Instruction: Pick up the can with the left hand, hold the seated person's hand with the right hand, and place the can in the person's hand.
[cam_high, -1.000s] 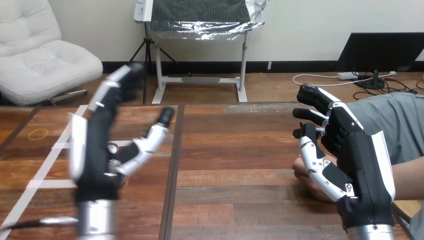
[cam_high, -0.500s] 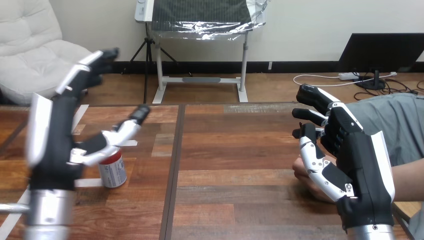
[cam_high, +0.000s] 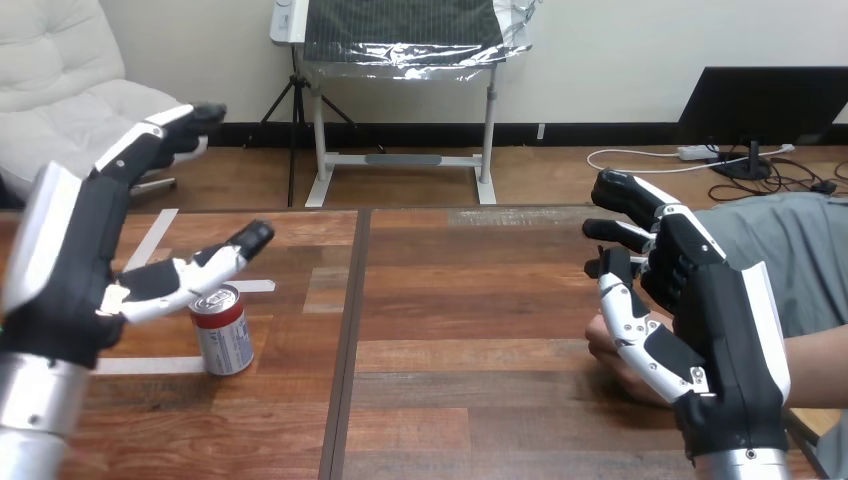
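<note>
- The left hand (cam_high: 70, 270) hangs over the left part of the table (cam_high: 450, 300), open, its fingers straight and pointing toward 1 o'clock, holding nothing
- The can (cam_high: 224, 332) stands upright on the table at 4 o'clock from that palm, just under the thumb tip; I cannot tell whether they touch
- The right hand (cam_high: 715, 330) is over the person's hand (cam_high: 603, 343), which shows at its 9 o'clock, resting on the table
- It does not grip the person's hand
</note>
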